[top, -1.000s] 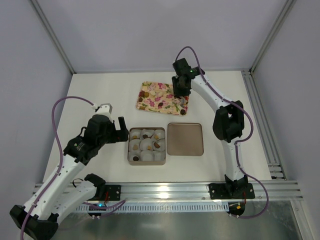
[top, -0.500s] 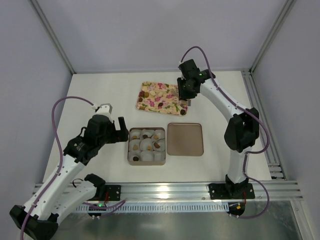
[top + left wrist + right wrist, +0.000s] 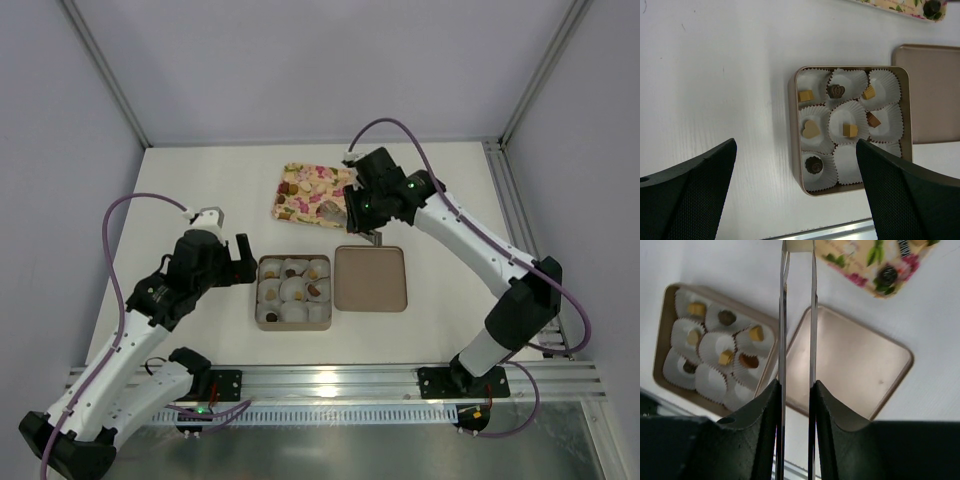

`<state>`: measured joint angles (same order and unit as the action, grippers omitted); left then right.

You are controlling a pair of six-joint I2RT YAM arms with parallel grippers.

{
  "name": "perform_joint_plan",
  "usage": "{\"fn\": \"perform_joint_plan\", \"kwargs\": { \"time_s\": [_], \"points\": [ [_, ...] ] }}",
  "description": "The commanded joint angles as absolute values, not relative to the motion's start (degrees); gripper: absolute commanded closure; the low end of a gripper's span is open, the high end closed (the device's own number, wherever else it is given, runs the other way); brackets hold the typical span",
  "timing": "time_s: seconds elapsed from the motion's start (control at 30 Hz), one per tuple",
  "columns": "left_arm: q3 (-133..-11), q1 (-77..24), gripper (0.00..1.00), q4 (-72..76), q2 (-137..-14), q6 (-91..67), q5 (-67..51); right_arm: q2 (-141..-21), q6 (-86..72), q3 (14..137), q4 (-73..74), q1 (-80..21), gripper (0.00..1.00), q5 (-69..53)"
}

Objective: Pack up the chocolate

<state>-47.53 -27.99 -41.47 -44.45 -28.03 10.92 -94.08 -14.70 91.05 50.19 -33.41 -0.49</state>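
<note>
The square brown box (image 3: 258, 292) holds white paper cups, several with a chocolate in them, such as a tan heart (image 3: 811, 129) and a dark round one (image 3: 814, 164). More chocolates lie on the flower-print tray (image 3: 300, 195), one dark (image 3: 886, 275). My right gripper (image 3: 352, 215) is shut on thin metal tongs (image 3: 812, 315), over the tray's near edge and the lid (image 3: 370, 278). A cream-coloured piece shows between the tong tips at the top edge of the right wrist view. My left gripper (image 3: 240, 262) is open and empty, just left of the box.
The brown lid also shows in the right wrist view (image 3: 855, 360), lying flat to the right of the box (image 3: 662, 340). White table surface lies left of the box (image 3: 715, 75). A metal rail (image 3: 400, 380) runs along the near edge.
My right arm has swung from the tray's right end towards the near side, carrying the tongs towards the lid and box. The left arm has not moved.
</note>
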Motion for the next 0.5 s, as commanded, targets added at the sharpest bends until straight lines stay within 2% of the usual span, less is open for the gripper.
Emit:
{"fn": "perform_joint_plan", "kwargs": {
  "time_s": [0.0,0.17,0.47],
  "points": [
    [-47.55,-27.77,0.00,-41.13,-43.68,-27.77,11.25,-87.37,-14.41,88.16,50.36,-39.45,0.75,-2.02],
    [-47.64,-27.77,0.00,-41.05,-43.95,-27.77,10.99,-82.62,-15.82,83.41,52.82,-47.79,0.75,-4.30],
    [-47.46,-27.77,0.00,-41.04,-44.12,-27.77,11.25,-80.77,-16.44,79.89,55.55,-55.81,0.74,-8.88]
  ]
}}
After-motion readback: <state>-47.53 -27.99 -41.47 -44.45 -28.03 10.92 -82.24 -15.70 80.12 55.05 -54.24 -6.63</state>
